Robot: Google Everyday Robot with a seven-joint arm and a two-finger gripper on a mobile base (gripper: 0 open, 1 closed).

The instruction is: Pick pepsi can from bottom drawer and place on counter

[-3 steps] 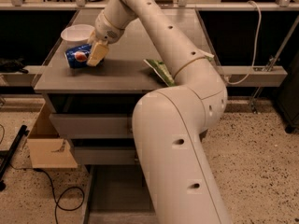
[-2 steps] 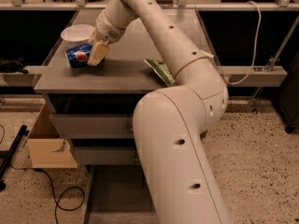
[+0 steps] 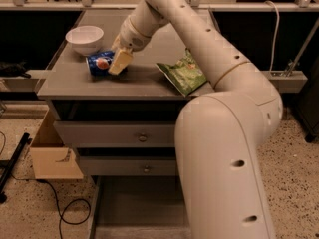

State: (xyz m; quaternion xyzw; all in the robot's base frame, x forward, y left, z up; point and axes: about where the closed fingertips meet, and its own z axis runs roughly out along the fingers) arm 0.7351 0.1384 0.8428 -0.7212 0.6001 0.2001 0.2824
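Note:
The pepsi can [image 3: 98, 63], blue with a red-white logo, is tipped on its side at the left part of the counter [image 3: 144, 81]. I cannot tell whether it touches the surface. My gripper [image 3: 118, 62] reaches down from the long white arm and is shut on the can's right end, with one tan finger [image 3: 121, 60] in front of it. The bottom drawer [image 3: 139, 205] stands pulled open below the cabinet and shows a bare grey floor, partly hidden by my arm.
A white bowl [image 3: 84, 38] stands on the counter just behind and left of the can. A green chip bag [image 3: 183, 74] lies at the counter's front right. Two knobbed upper drawers [image 3: 142, 137] are closed. A cardboard box [image 3: 50, 153] and cables lie on the floor to the left.
My gripper and the can have moved a little to the right and toward the counter's front edge. The bowl and the chip bag have not moved.

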